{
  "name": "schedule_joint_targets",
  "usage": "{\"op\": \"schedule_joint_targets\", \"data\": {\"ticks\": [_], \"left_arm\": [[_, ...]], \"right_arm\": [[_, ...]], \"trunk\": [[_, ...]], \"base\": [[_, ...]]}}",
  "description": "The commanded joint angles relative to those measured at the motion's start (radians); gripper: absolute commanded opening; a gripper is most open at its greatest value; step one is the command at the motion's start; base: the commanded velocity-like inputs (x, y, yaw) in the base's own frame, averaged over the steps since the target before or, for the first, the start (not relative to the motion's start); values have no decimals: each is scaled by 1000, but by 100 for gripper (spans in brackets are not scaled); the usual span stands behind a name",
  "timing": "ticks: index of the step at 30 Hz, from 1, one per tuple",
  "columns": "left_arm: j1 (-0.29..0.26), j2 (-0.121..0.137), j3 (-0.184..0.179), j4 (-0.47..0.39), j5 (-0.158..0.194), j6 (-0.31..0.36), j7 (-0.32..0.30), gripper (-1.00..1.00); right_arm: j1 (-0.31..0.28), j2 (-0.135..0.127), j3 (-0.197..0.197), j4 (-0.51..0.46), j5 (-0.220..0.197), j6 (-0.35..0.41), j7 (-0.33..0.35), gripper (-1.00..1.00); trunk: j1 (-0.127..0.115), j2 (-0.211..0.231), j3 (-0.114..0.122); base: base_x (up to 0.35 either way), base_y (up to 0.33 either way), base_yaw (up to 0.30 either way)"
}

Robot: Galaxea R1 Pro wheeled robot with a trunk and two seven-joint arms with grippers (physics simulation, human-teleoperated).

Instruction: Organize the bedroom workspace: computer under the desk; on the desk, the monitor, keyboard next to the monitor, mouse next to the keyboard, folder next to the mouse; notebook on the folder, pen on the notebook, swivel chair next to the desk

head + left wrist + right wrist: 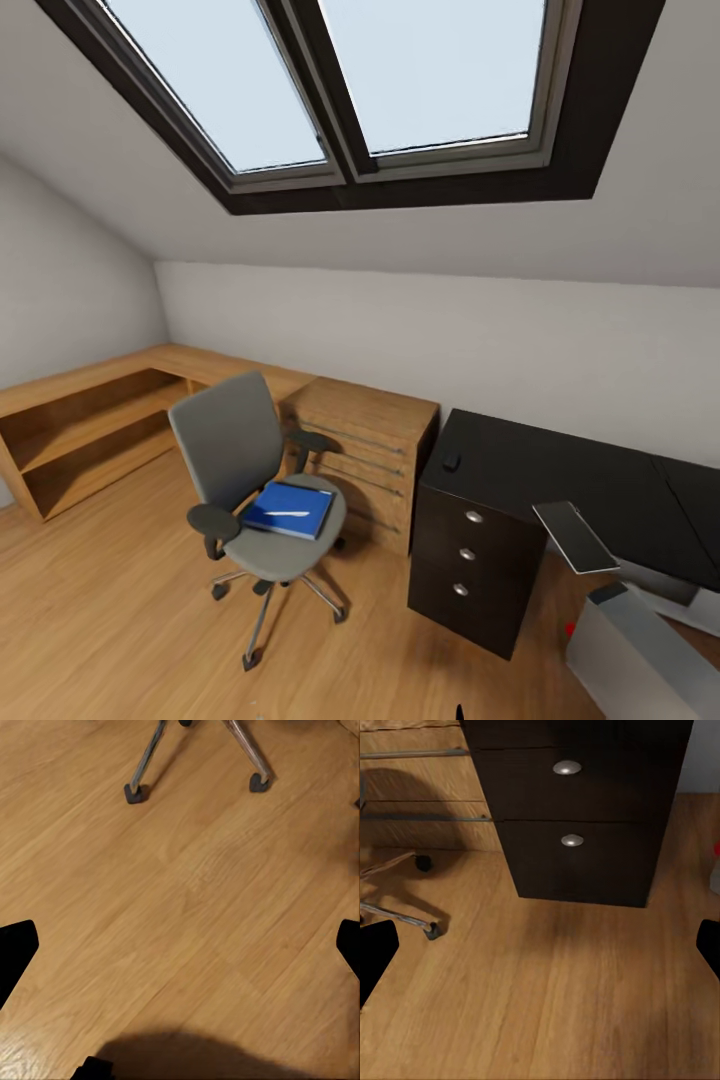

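The swivel chair (235,470) stands on the floor left of the black desk (560,480), with the blue folder (290,508) on its seat. A thin white pen (292,512) lies on the folder. The mouse (452,462) rests on the desk's left end. In front of the desk edge the keyboard (575,537) tilts above the grey computer (640,655). The monitor and notebook are out of view. My left gripper (180,949) is open over bare floor near the chair's castors (135,793). My right gripper (540,945) is open, facing the desk's drawer unit (574,810).
A wooden chest of drawers (365,450) stands between chair and desk. Low wooden shelving (85,425) runs along the left wall under a sloped ceiling with skylights. Open wooden floor (120,620) lies in front of the chair.
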Motion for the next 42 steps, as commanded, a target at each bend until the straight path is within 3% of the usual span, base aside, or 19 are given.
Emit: {"op": "schedule_joint_targets", "data": {"ticks": [1, 3, 5, 10, 16, 27, 31, 35, 38, 42], "left_arm": [[-1, 3, -7, -44, 10, -3, 8, 100], [-1, 6, -6, -96, 10, 1, 9, 100], [-1, 17, -6, -201, 11, 26, 11, 100], [-1, 31, -7, -276, 14, 95, 12, 100], [-1, 37, -7, -286, 18, 121, 12, 100], [-1, 38, -9, -226, 19, 124, 12, 100], [-1, 37, -13, -228, 15, 120, 11, 100], [-1, 36, -35, -273, 11, 120, 12, 100], [-1, 37, -71, -323, 10, 121, 22, 100], [-1, 37, -109, -396, 10, 125, 91, 100]], "right_arm": [[-1, 0, 8, -10, -1, -12, -10, 100], [-1, -2, 8, -21, -1, -20, -8, 100], [-1, -2, 8, -33, 0, -28, -8, 100], [-1, -2, 8, -37, 0, -32, -7, 100], [-1, -1, 8, -38, 0, -33, -7, 100], [-1, -4, 7, -38, 0, -33, -7, 100], [0, -3, 8, -48, 1, -45, -9, 100], [0, -4, 7, -141, 1, -68, -16, 100], [1, -6, 7, -209, 2, -57, -25, 100], [2, -12, 7, -324, 3, 36, -58, 100]], "trunk": [[-3, 6, 2], [-11, 20, 8], [-18, 34, 14], [-38, 69, 30], [-61, 111, 49], [-103, 188, 83], [-103, 188, 83], [-103, 188, 83], [-103, 188, 83], [-103, 188, 83]], "base": [[332, 0, 0], [332, 0, 0], [333, 0, 0], [329, 0, 0], [322, 0, 0], [318, 0, 0], [228, 0, 0], [58, 0, 0], [20, 0, 0], [6, 0, 0]]}}
